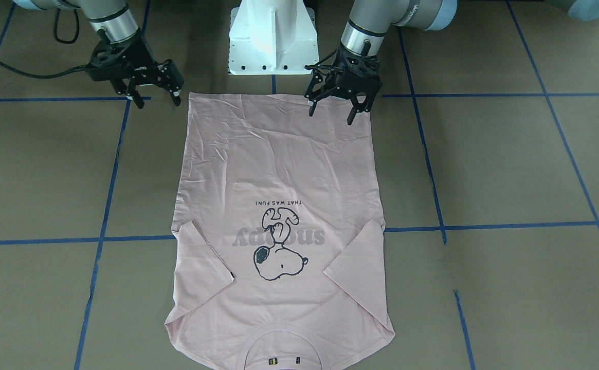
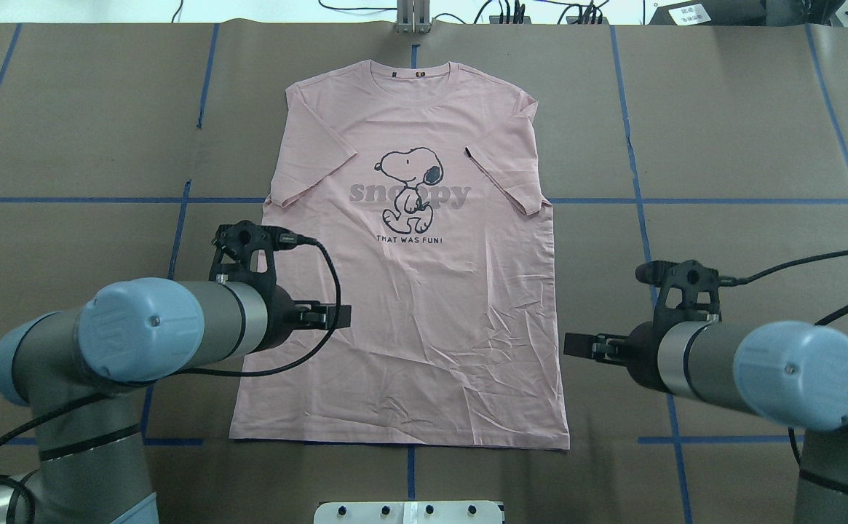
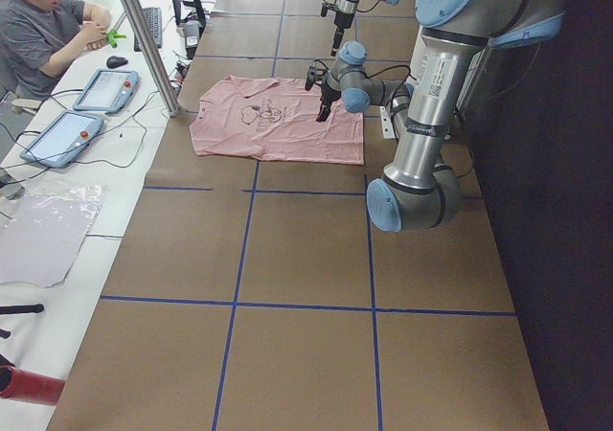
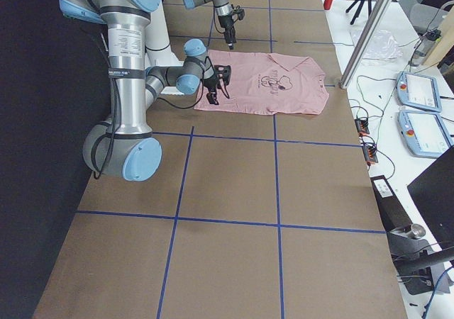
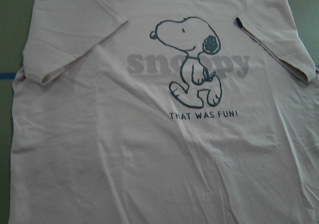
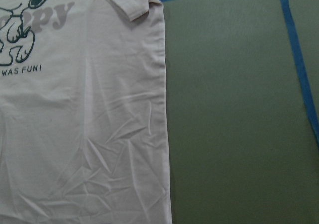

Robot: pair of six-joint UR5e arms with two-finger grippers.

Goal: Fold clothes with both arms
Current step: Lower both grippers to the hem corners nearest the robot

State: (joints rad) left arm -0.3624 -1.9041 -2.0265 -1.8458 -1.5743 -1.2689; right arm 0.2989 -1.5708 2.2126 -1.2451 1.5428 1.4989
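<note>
The pale pink T-shirt point(image 1: 278, 169) point(image 2: 424, 320) lies flat, print side up, collar away from the robot and both sleeves folded in over the chest. Its Snoopy print point(image 5: 192, 64) fills the left wrist view. My left gripper point(image 1: 331, 114) point(image 2: 322, 316) hovers open well above the shirt, in from the hem corner on the robot's left side, fingers spread. My right gripper point(image 1: 158, 101) point(image 2: 580, 344) is open too, beside the opposite hem corner and just off the cloth. The right wrist view shows the shirt's side edge point(image 6: 164, 134) and bare table. Neither wrist view shows fingers.
The brown table point(image 2: 722, 145) is marked by blue tape lines point(image 2: 642, 200). The white pedestal base point(image 1: 273, 36) stands between the arms at the robot's edge. A person point(image 3: 38, 29) sits at a side desk with tablets point(image 3: 105, 88) and cables. A metal pole point(image 3: 144, 38) rises near the collar end.
</note>
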